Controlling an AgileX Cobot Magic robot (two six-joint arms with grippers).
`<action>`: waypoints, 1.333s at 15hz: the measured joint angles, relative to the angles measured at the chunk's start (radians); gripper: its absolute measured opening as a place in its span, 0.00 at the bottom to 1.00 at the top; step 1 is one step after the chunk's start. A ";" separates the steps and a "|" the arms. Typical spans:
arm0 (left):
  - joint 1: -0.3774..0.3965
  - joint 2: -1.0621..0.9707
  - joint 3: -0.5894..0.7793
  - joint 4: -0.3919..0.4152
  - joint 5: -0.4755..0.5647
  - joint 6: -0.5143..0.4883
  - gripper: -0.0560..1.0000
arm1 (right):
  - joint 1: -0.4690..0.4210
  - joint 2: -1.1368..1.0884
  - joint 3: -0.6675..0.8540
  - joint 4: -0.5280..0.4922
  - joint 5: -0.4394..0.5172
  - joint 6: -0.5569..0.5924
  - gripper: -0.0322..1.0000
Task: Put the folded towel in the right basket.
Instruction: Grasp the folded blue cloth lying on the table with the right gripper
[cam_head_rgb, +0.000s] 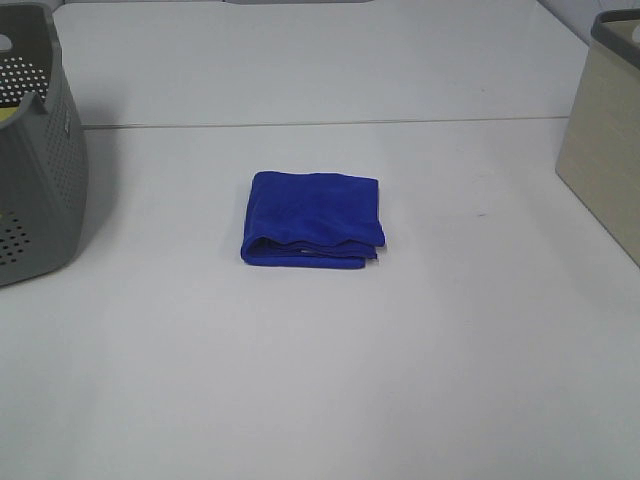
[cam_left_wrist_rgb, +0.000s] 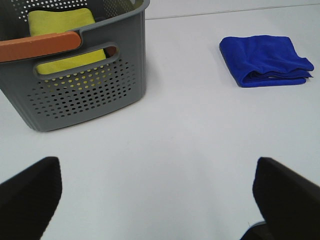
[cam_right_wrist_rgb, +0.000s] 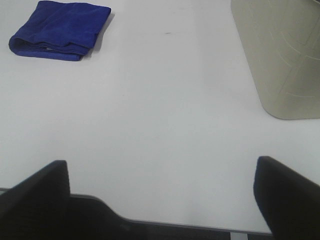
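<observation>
A folded blue towel (cam_head_rgb: 312, 218) lies flat on the white table, near the middle. It also shows in the left wrist view (cam_left_wrist_rgb: 265, 60) and in the right wrist view (cam_right_wrist_rgb: 60, 29). The right basket (cam_head_rgb: 605, 130) is beige with a dark rim and stands at the right edge; its wall shows in the right wrist view (cam_right_wrist_rgb: 280, 55). Neither gripper shows in the exterior view. My left gripper (cam_left_wrist_rgb: 157, 200) is open and empty, well short of the towel. My right gripper (cam_right_wrist_rgb: 162, 197) is open and empty, near the table's front edge.
A grey perforated basket (cam_head_rgb: 35, 160) stands at the left edge. The left wrist view shows it (cam_left_wrist_rgb: 85, 95) holding a yellow cloth (cam_left_wrist_rgb: 65, 37) and an orange handle (cam_left_wrist_rgb: 40, 45). A seam (cam_head_rgb: 320, 123) crosses the table behind the towel.
</observation>
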 joint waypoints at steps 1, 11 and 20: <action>0.000 0.000 0.000 0.000 0.000 0.000 0.96 | 0.000 0.000 0.000 0.000 0.000 0.000 0.96; 0.000 0.000 0.000 0.000 0.000 0.000 0.96 | 0.000 0.000 0.000 0.000 0.000 0.000 0.96; 0.000 0.000 0.000 0.000 0.000 0.000 0.96 | 0.000 0.000 0.000 0.000 0.000 0.000 0.96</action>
